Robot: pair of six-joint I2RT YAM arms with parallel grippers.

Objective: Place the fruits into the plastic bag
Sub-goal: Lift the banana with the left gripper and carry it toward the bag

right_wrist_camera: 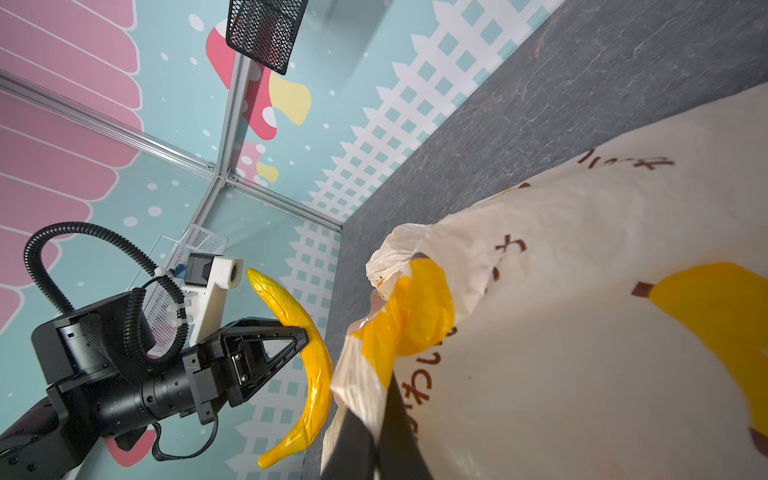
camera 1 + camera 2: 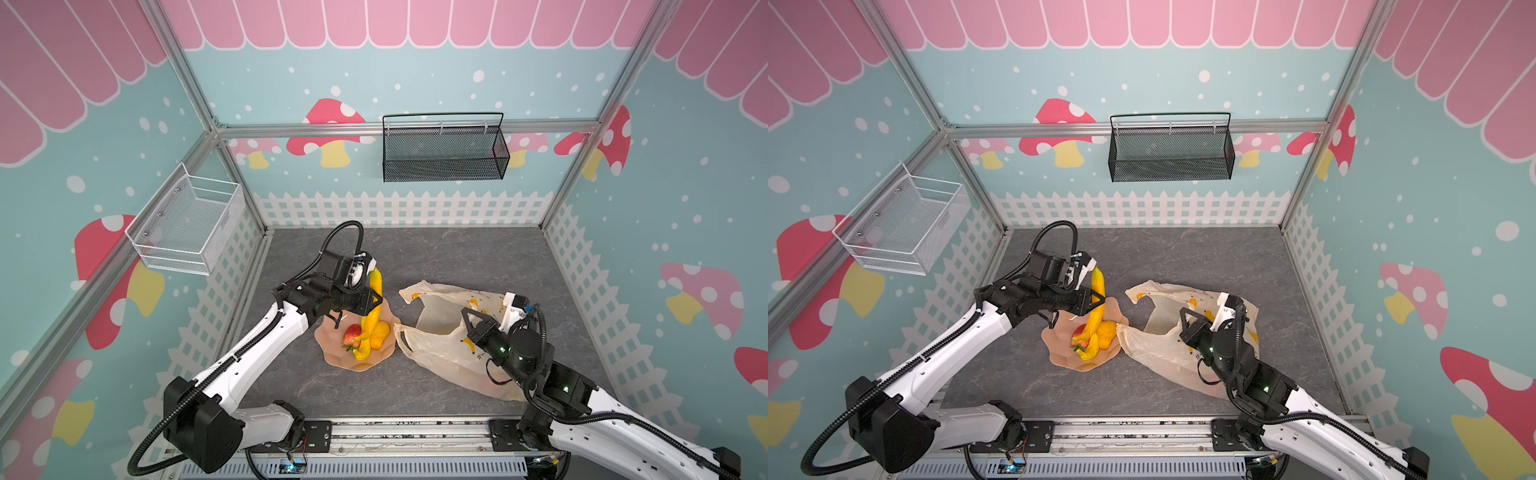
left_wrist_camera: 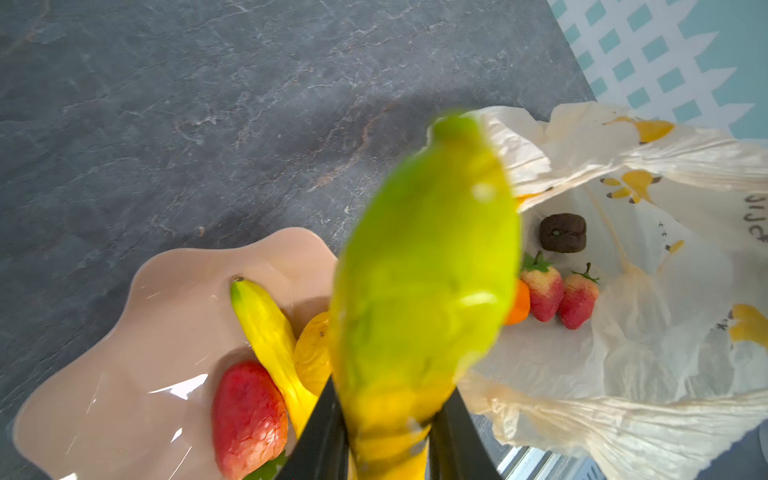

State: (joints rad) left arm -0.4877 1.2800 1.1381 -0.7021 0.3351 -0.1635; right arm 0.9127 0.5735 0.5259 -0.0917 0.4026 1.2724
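My left gripper (image 2: 376,300) is shut on a yellow banana (image 2: 375,286), which hangs lifted above the peach plate (image 2: 332,357); up close the banana (image 3: 428,266) is blurred between the jaws. On the plate lie a red strawberry (image 3: 249,415), another banana (image 3: 270,332) and a yellow-orange pear-like fruit (image 3: 311,353). To the right the plastic bag (image 2: 440,345) lies with its mouth open. Inside it are a dark brown fruit (image 3: 563,232), two strawberries (image 3: 542,289) and an orange (image 3: 519,303). My right gripper (image 1: 380,415) is shut on the bag's edge (image 1: 399,332), holding it up.
A black mesh basket (image 2: 444,149) hangs on the back wall and a white wire basket (image 2: 187,224) on the left wall. A metal rail (image 2: 395,432) runs along the table's front edge between the arm bases.
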